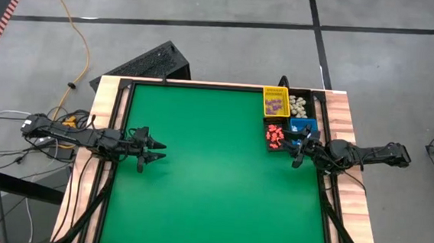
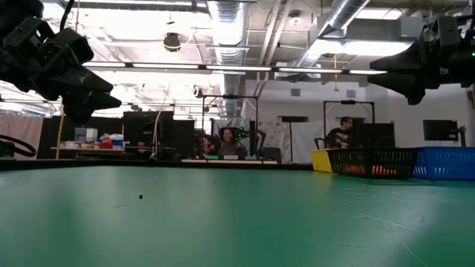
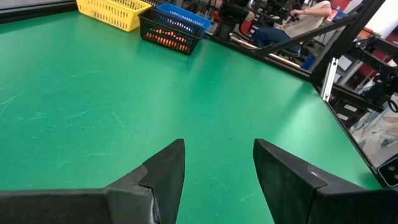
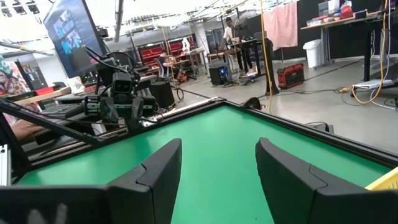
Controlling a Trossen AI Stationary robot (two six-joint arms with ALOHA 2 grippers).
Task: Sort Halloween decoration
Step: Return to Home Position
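The left end effector hangs over the left side of the green bench, pointing toward the middle. Its two fingers are spread apart with nothing between them, and the left wrist view shows bare green through the gap. The right end effector hangs over the right side, just beside the bins. Its fingers are likewise parted and empty, as the right wrist view shows.

The decoration lies sorted in four bins clustered at the bench's far right corner. The purple trinkets are in the yellow bin. The cream trinkets are in the far black bin, just right of the yellow one. The orange-red trinkets are in the near black bin, touching the yellow bin's near edge. The blue bin sits right of the near black bin. The right arm partly covers it, so its contents cannot be made out.

In the low view both arms hang high at the picture's upper corners, well above the bench. In the left wrist view a seated person shows beyond the bench.
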